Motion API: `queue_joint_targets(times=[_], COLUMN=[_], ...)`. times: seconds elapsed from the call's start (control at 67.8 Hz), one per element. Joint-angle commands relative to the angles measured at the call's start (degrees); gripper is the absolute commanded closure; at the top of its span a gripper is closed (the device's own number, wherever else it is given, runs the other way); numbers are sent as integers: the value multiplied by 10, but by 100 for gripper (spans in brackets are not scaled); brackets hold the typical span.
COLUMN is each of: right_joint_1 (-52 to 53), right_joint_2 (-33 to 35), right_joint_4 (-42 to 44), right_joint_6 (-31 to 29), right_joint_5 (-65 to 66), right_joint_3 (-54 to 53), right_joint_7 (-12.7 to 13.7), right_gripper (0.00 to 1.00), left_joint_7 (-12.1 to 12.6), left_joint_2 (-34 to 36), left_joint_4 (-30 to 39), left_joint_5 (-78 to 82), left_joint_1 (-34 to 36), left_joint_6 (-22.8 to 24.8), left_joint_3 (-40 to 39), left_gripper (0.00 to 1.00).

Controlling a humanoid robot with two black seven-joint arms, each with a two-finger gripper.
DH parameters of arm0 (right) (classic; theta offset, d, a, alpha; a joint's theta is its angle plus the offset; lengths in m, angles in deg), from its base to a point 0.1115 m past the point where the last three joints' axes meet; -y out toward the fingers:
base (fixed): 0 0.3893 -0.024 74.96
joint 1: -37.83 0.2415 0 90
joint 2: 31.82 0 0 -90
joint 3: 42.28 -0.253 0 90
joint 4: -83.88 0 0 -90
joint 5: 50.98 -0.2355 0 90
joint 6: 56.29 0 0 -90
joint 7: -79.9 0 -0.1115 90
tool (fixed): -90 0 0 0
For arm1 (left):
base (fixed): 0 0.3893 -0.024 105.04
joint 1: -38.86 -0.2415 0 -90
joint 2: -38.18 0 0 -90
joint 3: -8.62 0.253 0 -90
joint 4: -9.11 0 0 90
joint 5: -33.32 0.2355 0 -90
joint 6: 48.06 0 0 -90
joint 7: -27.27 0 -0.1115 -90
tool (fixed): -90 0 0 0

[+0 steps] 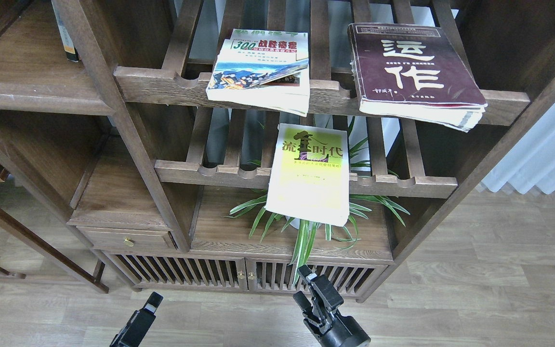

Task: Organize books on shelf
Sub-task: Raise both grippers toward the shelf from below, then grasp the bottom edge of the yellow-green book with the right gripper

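We're low, both grippers (153, 302) (306, 282) empty — jaw gap unreadable. Yellow book (309, 174) overhangs its rack (403, 185) — a nudge drops it.

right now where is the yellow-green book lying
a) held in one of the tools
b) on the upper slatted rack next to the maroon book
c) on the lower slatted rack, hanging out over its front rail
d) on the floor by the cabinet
c: the yellow-green book lies flat on the lower slatted rack, its near end sticking out past the front rail over the plant, with no tool touching it.
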Motion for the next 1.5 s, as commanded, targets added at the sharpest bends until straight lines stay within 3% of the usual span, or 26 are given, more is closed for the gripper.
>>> queue_joint_targets(times=[0.0,0.516,0.708,0.826,1.12,1.489], right_joint_1=[6,29,15,15,43,120], right_joint_2=[0,0,0,0,0,0], right_joint_4=[4,17,-5,-6,-1,10], right_joint_6=[0,0,0,0,0,0], right_joint_5=[11,67,67,67,67,63], right_joint_3=[13,53,9,-11,-4,-5], right_joint_7=[5,-1,1,1,-1,-2], right_gripper=[0,0,0,0,0,1], left_joint_7=[-13,-4,13,16,14,14], left_joint_2=[-7,7,-33,-60,-80,-86], left_joint_4=[-8,-8,1,2,-7,-29], left_joint_5=[1,1,0,0,-7,-7], left_joint_1=[14,54,16,-16,-46,-49], left_joint_6=[1,-2,22,90,90,90], left_joint_3=[2,48,-24,-79,-195,-234], left_gripper=[0,0,0,0,0,0])
